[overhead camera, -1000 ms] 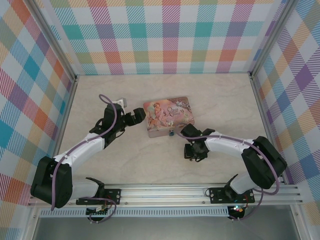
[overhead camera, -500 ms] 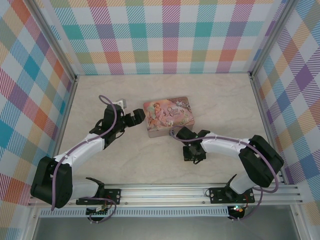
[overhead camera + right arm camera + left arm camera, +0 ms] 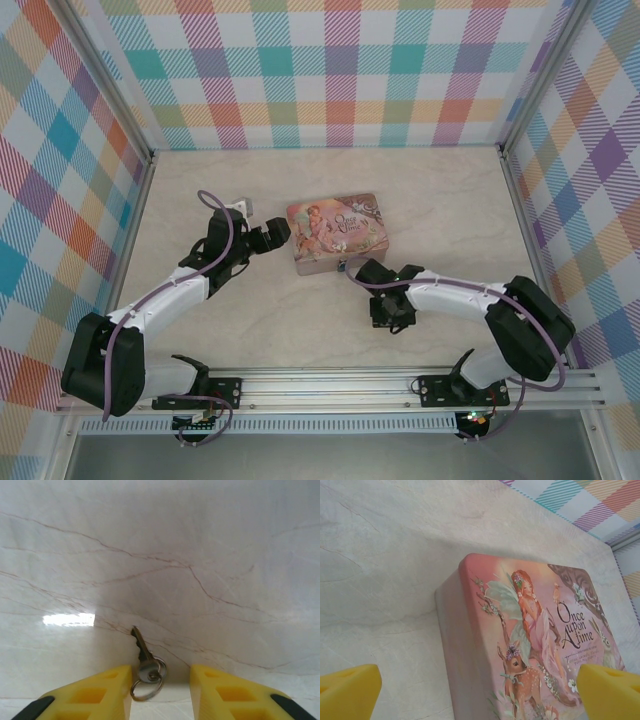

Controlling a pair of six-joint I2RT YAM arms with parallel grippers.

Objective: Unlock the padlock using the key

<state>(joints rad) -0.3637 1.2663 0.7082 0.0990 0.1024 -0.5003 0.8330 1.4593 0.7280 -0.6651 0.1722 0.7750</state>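
Metal key [image 3: 143, 657] in right-wrist view, tin [image 3: 337, 234] overhead

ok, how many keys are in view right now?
1. The key lies on the table, between the fingers of the right gripper. More could sit out of sight.

The tabletop [image 3: 210, 545] looks like pale veined marble, smooth and faintly glossy, with one bright patch of glare. The key [image 3: 141, 650] is dull grey metal, and its thin wire ring [image 3: 147, 682] is shinier. The tin [image 3: 540, 595] appears to be pink printed metal with a soft satin sheen. The left gripper [image 3: 477, 680] and the right gripper [image 3: 160, 675] have fingers of matt yellow plastic. A brushed aluminium rail [image 3: 330, 383] runs along the tabletop's near edge.
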